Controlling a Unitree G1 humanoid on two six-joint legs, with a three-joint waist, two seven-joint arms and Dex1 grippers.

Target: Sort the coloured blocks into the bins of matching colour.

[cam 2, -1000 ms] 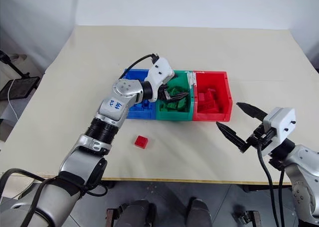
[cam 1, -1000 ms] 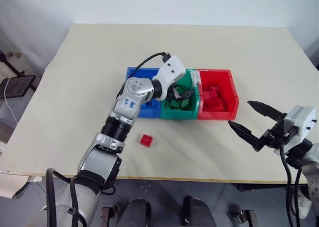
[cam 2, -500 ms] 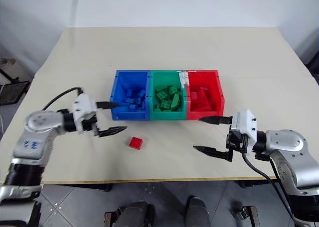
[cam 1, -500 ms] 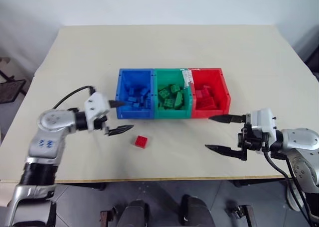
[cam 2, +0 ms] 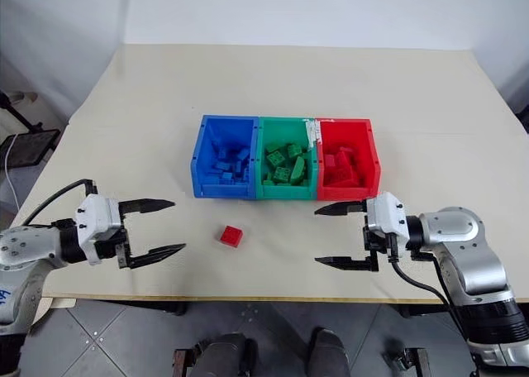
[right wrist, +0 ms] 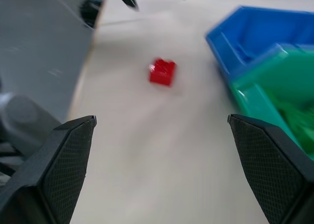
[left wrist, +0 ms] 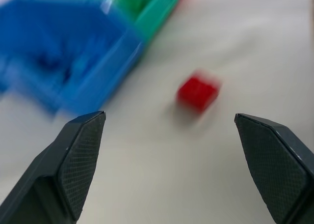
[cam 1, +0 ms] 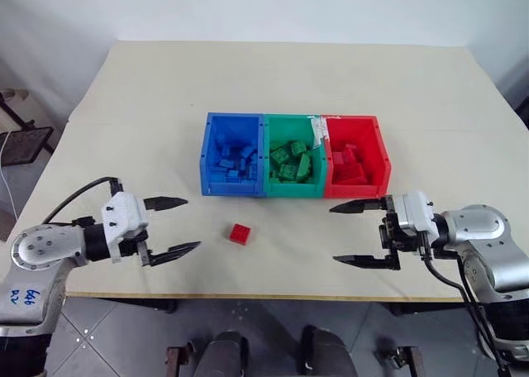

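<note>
One small red studded plastic brick (cam 1: 240, 233) lies at six o'clock of the blue bin (cam 1: 233, 155), between both gaping grippers (cam 1: 169, 226) (cam 1: 361, 233); light, rigid, likely slippery, best pinched across flat sides.

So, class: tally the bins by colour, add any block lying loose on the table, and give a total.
Blue bin: 1
Green bin: 1
Red bin: 1
Loose red block on the table: 1
Total: 4
</note>
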